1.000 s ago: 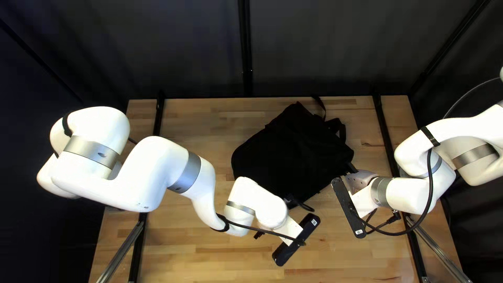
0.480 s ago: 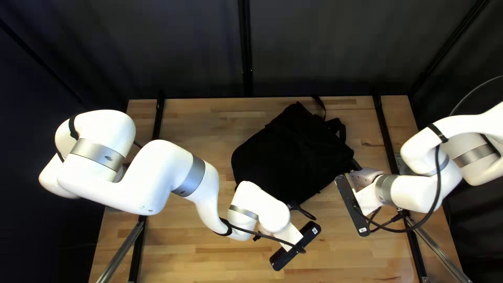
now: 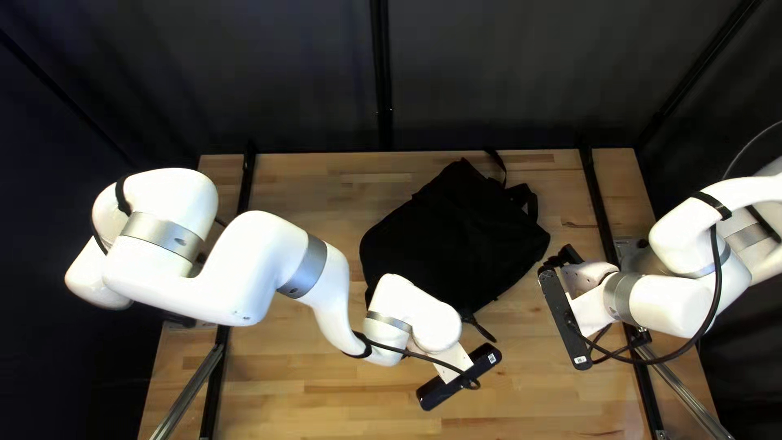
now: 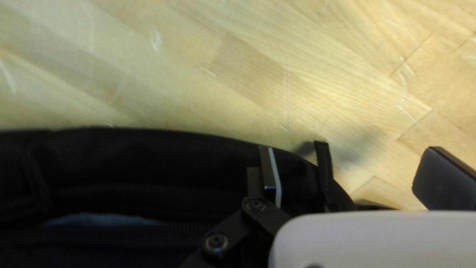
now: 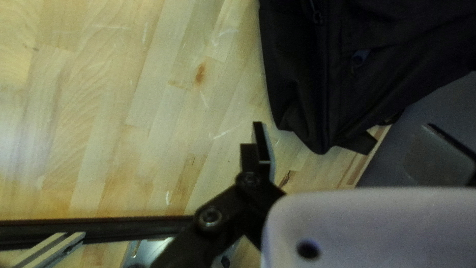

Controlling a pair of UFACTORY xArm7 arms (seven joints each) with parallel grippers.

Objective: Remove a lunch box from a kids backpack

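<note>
The black backpack (image 3: 452,232) lies on the table. At its near edge is my left gripper (image 3: 453,359), its tips hidden in the top left view. My right gripper (image 3: 564,259) stands just off its right side. In the left wrist view my left gripper (image 4: 358,177) is open, one finger over the backpack (image 4: 148,159), the other past its edge above the wood. A pale blue patch (image 4: 101,220) shows beside a zipper on the backpack; what it is, I cannot tell. The right wrist view has my right gripper (image 5: 353,153) open, with the backpack (image 5: 302,74) ahead of it.
Bare wood of the table (image 3: 318,391) lies in front of my left gripper. A dark rail (image 3: 599,212) runs along the table's right side. Straps (image 3: 524,198) stick out at the backpack's far right. A thin strap (image 4: 324,164) rises between my left fingers.
My right gripper has moved right, away from the backpack's side. My left arm has shifted slightly right. The dark loop near my left gripper now looks like a straight strap end.
</note>
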